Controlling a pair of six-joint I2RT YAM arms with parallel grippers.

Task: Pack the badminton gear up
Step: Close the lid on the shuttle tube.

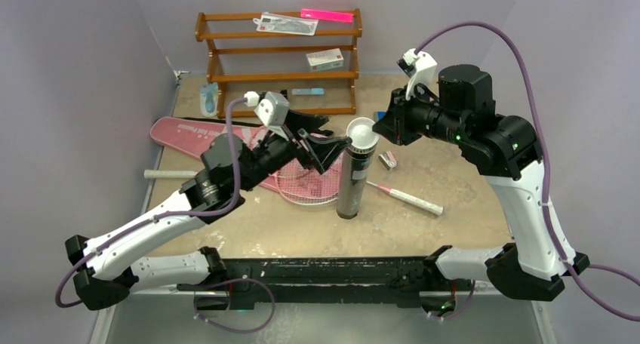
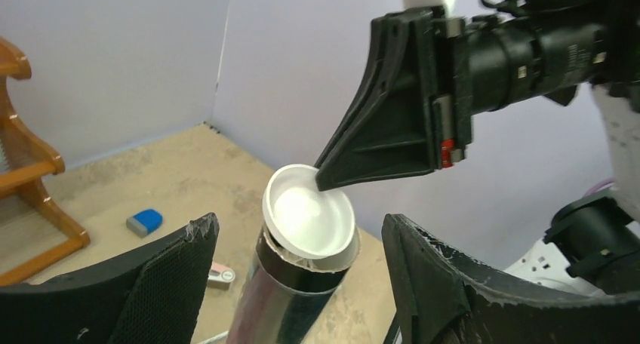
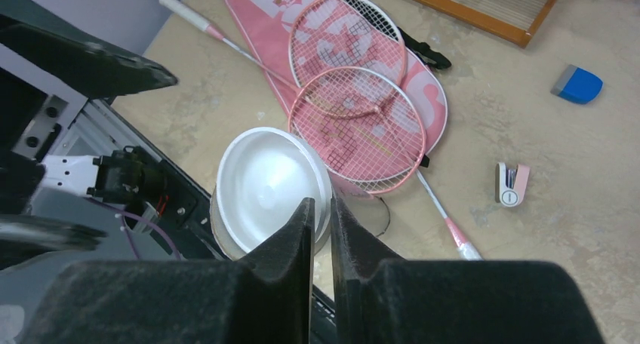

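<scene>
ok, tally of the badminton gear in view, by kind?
Rackets: 2
Pink bag: 1
Black tube: 1
White cap, pinched in the right tool: 1
Total: 5

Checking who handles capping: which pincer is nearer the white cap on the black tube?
Right. The right pincer pinches the white cap by its rim atop the black tube; the left pincer stands open either side of the tube, apart from it.
</scene>
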